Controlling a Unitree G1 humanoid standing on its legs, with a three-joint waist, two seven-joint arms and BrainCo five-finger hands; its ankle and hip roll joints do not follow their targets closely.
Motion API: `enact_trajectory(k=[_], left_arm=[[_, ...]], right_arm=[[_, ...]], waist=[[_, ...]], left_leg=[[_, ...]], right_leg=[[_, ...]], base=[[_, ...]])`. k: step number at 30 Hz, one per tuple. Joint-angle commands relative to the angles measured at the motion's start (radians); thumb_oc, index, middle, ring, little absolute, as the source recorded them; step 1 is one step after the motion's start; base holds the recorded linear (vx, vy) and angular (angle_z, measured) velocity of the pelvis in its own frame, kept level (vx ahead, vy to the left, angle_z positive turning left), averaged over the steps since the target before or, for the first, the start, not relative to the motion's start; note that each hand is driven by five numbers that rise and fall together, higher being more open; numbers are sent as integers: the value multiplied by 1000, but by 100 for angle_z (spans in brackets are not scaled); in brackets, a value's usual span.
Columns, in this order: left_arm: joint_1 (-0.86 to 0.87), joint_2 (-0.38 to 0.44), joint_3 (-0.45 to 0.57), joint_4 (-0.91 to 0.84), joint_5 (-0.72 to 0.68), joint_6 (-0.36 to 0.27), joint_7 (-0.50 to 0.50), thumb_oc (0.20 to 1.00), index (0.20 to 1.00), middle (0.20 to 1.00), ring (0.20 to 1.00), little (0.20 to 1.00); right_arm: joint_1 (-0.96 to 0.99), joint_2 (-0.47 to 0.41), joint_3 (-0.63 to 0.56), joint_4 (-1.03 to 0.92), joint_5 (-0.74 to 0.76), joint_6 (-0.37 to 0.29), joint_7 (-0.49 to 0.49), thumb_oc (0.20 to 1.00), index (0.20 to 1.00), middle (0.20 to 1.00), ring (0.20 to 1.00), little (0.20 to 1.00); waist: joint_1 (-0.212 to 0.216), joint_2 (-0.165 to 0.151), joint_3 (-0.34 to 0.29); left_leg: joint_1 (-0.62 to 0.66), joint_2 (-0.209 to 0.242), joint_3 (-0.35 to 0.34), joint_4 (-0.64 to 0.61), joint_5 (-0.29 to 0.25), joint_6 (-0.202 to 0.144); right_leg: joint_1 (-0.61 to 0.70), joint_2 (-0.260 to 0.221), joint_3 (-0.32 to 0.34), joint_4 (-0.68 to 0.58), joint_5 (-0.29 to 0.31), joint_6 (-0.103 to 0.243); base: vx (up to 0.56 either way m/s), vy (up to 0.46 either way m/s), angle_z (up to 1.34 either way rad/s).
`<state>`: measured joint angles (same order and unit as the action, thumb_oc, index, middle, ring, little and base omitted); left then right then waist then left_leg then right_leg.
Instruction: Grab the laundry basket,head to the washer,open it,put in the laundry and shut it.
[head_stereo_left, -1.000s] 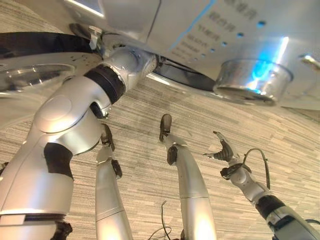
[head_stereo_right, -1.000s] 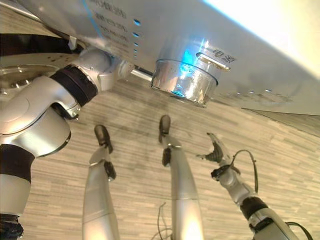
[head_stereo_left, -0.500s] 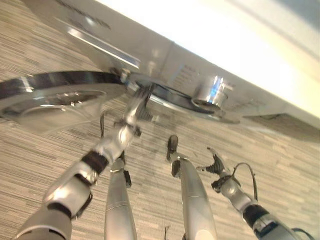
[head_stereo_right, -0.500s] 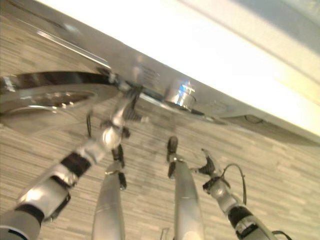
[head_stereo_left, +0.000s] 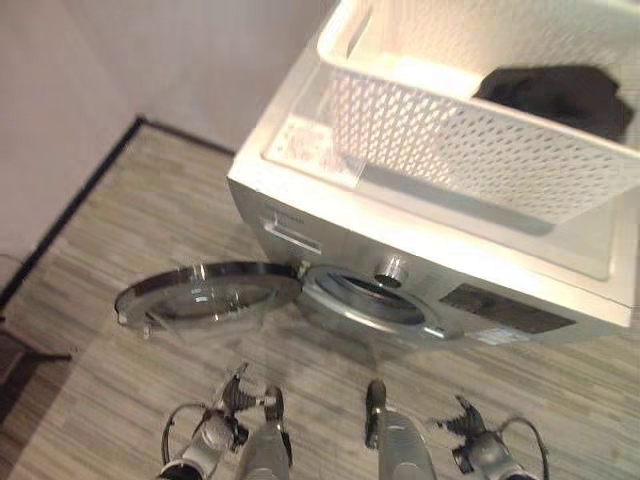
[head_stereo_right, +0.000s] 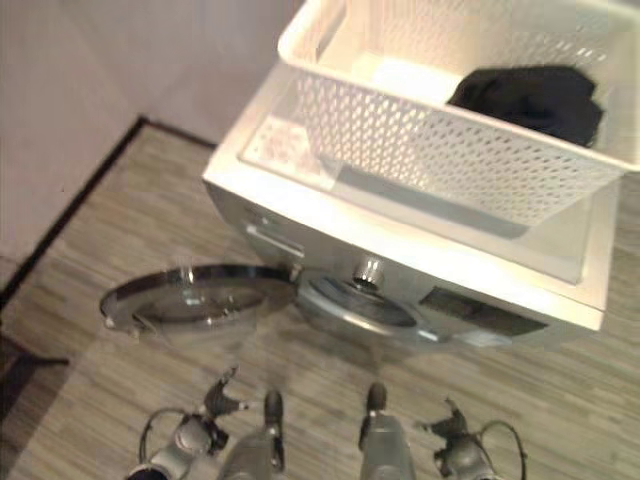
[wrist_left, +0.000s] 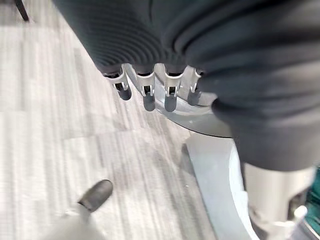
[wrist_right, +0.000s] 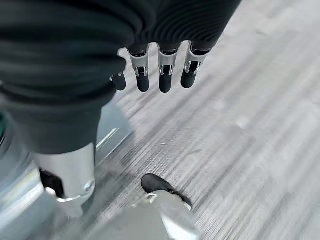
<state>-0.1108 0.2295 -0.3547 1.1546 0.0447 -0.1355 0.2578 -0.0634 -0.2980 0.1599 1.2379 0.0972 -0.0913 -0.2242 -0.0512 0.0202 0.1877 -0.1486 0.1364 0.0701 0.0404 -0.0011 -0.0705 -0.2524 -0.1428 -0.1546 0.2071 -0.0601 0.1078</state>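
Low at 7 o'clock, left hand (head_stereo_left: 232, 397): hangs above the wood-grain floor (head_stereo_left: 120, 230), fingers straight and spread, holding nothing and touching nothing
Low at 5 o'clock, right hand (head_stereo_left: 462, 418): fingers loosely extended, empty, clear of the washer and the floor
Washer (head_stereo_left: 420, 270): silver front-loader at the centre of the head views, against the wall
Washer door (head_stereo_left: 205, 292): round glass door swung fully open toward 9 o'clock, hanging upright with its rim at the hinge beside the drum opening (head_stereo_left: 375, 292)
Knob (head_stereo_left: 391, 268): round silver dial on the panel just above the drum opening
Laundry basket (head_stereo_left: 470, 150): white perforated basket standing on the washer's top at 1 o'clock, upright
Laundry (head_stereo_left: 560, 95): dark garment bunched inside the basket toward its 2 o'clock end
Left wrist view: dark-tipped fingers (wrist_left: 145, 97) in a straight row under the ribbed cover, with grey floor past them and a curved silver edge that I cannot identify for certain
Right wrist view: fingers (wrist_right: 162, 75) likewise straight in a row, thumb apart, nothing between them, floor planks beyond
Head views only: basket and laundry
Cut off: basket's far end runs out of the head views at 2 o'clock
Hard to make out: inside of the drum is dark, contents not readable
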Motion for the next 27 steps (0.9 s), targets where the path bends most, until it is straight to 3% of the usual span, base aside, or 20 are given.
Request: enact_trajectory(k=[1,2,4,7,18,27], left_arm=[[-2,-10,100,82,-41,16,2,1000,1000,1000,1000,1000],[39,-17,180,140,-87,26,-19,1000,1000,1000,1000,1000],[40,-17,179,140,-87,26,-19,1000,1000,1000,1000,1000],[106,-13,271,191,-92,44,-43,1000,1000,1000,1000,1000],[149,-32,302,171,-68,38,-74,1000,1000,1000,1000,1000],[144,-48,289,149,-16,41,-57,1000,1000,1000,1000,1000]], right_arm=[[63,3,-54,-48,153,-26,26,1000,1000,1000,1000,1000],[99,7,-86,-123,186,-32,41,1000,1000,1000,1000,1000],[101,6,-86,-125,186,-31,41,1000,1000,1000,1000,1000],[184,-39,-131,-483,162,-41,32,1000,1000,1000,1000,1000],[232,-131,-310,-979,33,-70,-66,1000,1000,1000,1000,1000],[60,-203,-486,-1427,-305,-100,-314,1000,1000,1000,1000,1000]], waist=[[-30,-33,-38],[-36,-37,-81],[-36,-38,-80],[-52,-44,-140],[-49,-39,-184],[-4,-39,-167]], left_leg=[[25,-14,-3,-45,50,0],[73,-14,7,-75,49,-4],[77,-14,7,-77,49,-4],[154,-21,33,-107,26,-3],[200,-49,51,-70,-46,30],[158,-86,54,0,-105,79]], right_leg=[[132,52,73,-147,45,1],[168,52,88,-172,50,9],[170,52,89,-173,50,9],[234,42,104,-215,55,23],[281,15,142,-228,57,38],[253,-31,138,-153,47,68]], base=[[271,33,-46],[162,9,-37],[100,8,-28],[137,33,-9],[67,60,-12],[40,107,-3]])
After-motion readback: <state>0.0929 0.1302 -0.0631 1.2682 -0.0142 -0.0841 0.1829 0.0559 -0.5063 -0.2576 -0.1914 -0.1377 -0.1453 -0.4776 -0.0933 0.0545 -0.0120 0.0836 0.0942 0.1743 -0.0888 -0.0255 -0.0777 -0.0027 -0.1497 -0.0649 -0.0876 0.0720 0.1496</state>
